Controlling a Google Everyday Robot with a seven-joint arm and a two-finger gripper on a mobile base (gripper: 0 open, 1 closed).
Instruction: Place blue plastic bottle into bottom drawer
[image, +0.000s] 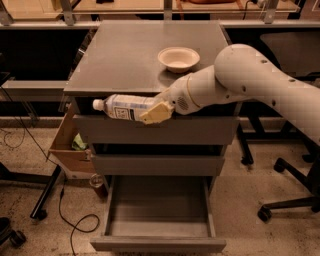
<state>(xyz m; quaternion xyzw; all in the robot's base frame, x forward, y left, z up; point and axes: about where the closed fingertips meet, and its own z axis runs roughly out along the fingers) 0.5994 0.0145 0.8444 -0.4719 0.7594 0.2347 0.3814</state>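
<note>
A clear, glossy blue plastic bottle (125, 106) with a pale printed paper-like label is clamped in the gripper (149, 114), in front of the top drawer (155, 132); its tan fingers (159, 111) look matt. The robot arm (240, 80) has a smooth off-white plastic shell. The cabinet top (135, 55) and the bottom drawer (157, 244) are smooth matt grey. The white bowl (178, 59) looks matt. The cardboard box (64, 145) is dull brown.

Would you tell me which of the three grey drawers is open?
The bottom drawer, pulled out; both above are shut. The gripper holds the blue plastic bottle before the top drawer.
</note>
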